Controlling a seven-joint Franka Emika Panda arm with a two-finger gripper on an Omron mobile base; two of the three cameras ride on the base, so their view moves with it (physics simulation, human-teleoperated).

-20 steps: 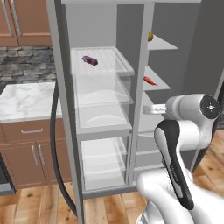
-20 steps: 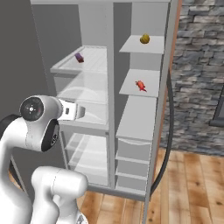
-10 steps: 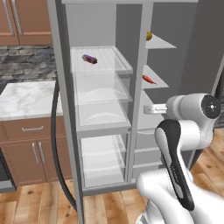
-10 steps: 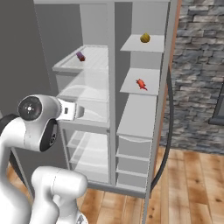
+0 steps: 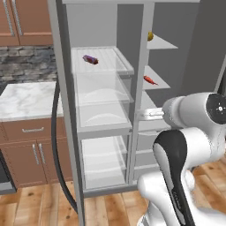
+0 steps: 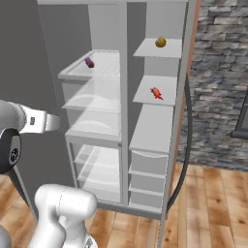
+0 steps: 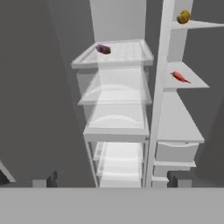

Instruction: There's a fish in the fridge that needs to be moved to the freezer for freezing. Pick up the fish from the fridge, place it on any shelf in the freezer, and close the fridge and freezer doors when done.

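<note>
Far to the left of the divider post [image 5: 140,88] that splits the tall grey unit, the marble table [image 5: 24,100] sits behind the swung-out fridge door [image 7: 35,109], whose edge and dark bar handle [image 5: 58,145] stand forward of the post. Between that door and the post is the fridge [image 5: 103,114], the wider bay. Its top clear shelf carries the purple cylinder [image 5: 90,59], well left of the post, with see-through drawers stacked below. The claw [image 7: 111,180] hangs out in front of the post, higher than the lower drawers. Its fingers are spread wide and it grips nothing, probably backed off to take in both bays. Just right of the post is the freezer [image 6: 155,121], the narrower bay. The fish [image 5: 150,80] lies flat on its middle solid shelf, near the shelf's front edge and apart from the walls. The yellow ball [image 5: 150,36] rests on the shelf above it. With the fish lying in the narrow bay, I judge the placing done and only the closing left. Furthest right of the post, the freezer door [image 6: 183,111] stands open, edge-on. Both bays have free air in front. The shelf edges are not crowded, and each door looks to have an open arc back toward the post, provided the arm gets outside it first.
</note>
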